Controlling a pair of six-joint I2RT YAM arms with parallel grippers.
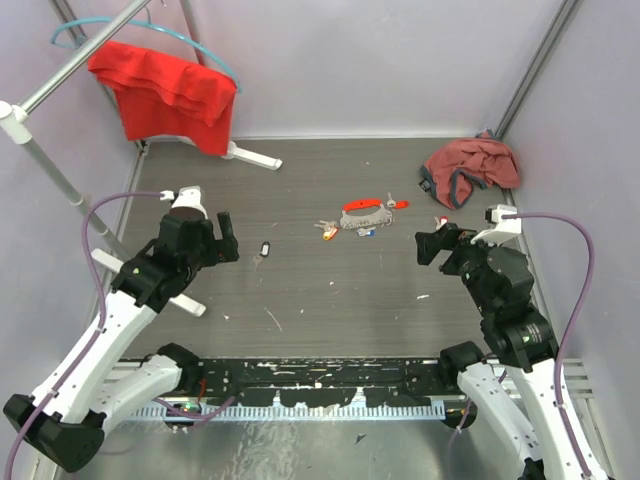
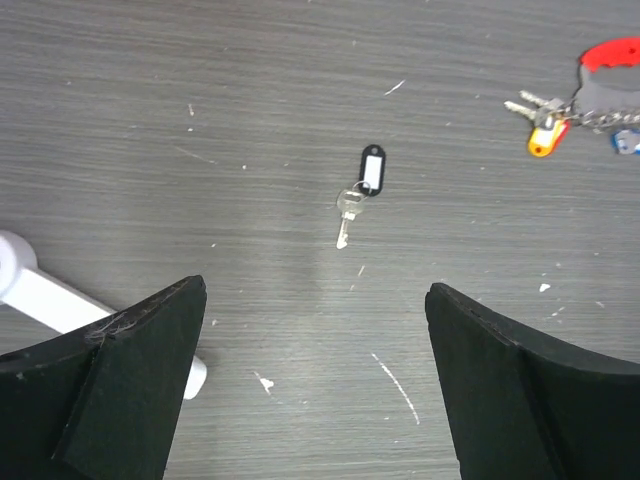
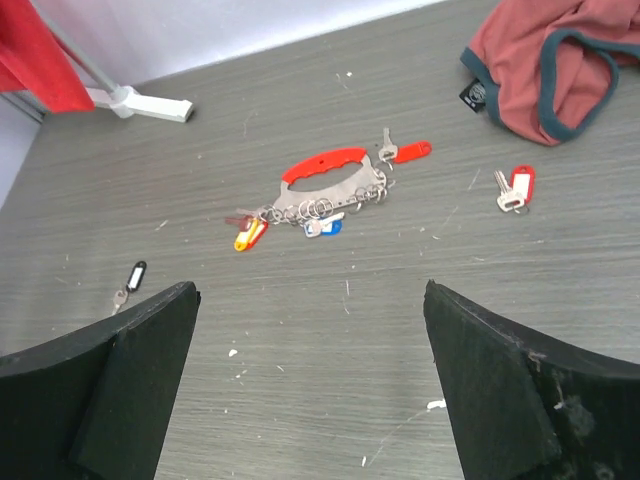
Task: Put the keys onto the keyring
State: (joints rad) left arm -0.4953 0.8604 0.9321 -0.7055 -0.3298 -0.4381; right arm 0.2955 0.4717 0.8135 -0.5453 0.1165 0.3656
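The keyring (image 1: 362, 217) lies at the middle of the table, a silvery chain of loops with a long red-orange tag (image 3: 322, 165). An orange-headed key (image 3: 248, 233) and a blue-headed key (image 3: 327, 227) lie at the chain. A red-headed key (image 3: 405, 152) lies by its right end and another (image 3: 515, 187) further right. My left gripper (image 1: 228, 240) is open and empty, left of the keyring; the wrist view (image 2: 316, 290) shows bare table between its fingers. My right gripper (image 1: 431, 243) is open and empty, right of the keyring, and it shows the same in its wrist view (image 3: 310, 292).
A small black oblong tag with a silvery key (image 2: 358, 192) lies between my left gripper and the keyring. A red cloth (image 1: 165, 90) hangs on a white rack at the back left. Its foot (image 1: 185, 300) lies under my left arm. A crumpled reddish cloth (image 1: 470, 165) lies at the back right.
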